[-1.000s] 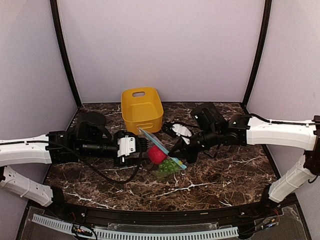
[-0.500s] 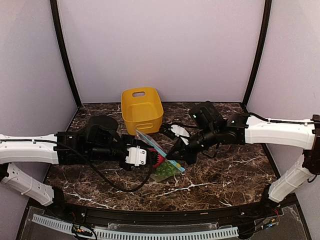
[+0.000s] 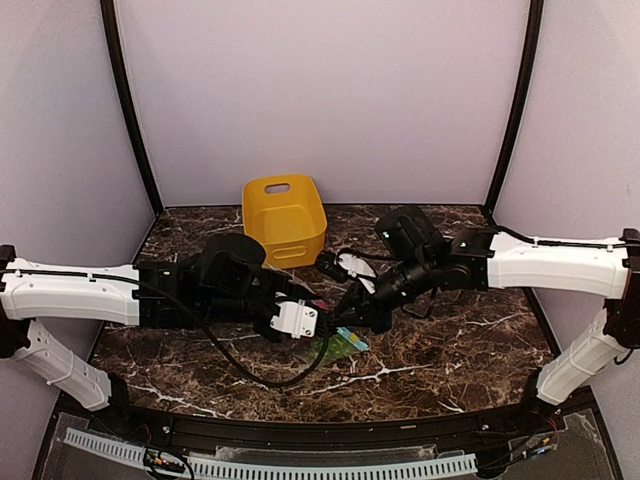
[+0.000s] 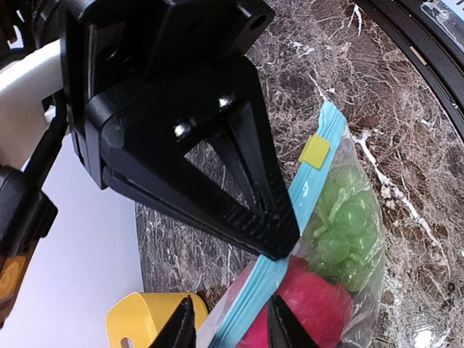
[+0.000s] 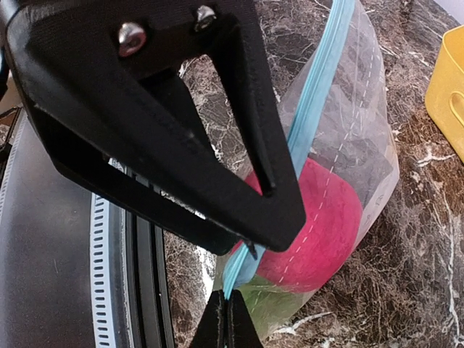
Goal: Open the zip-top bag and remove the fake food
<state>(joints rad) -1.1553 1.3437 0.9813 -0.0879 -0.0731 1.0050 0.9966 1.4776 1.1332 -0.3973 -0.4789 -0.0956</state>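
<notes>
Marble-patterned table carries, near its centre and in front of the yellow bin, the zip-top bag, whose teal zip strip is clamped by the closed right gripper and straddled by the partly parted left gripper, with the red fruit and green grapes inside.

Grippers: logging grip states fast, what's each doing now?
Left gripper: open, straddling the zip-top bag at its strip.
Right gripper: shut on the zip-top bag.
</notes>
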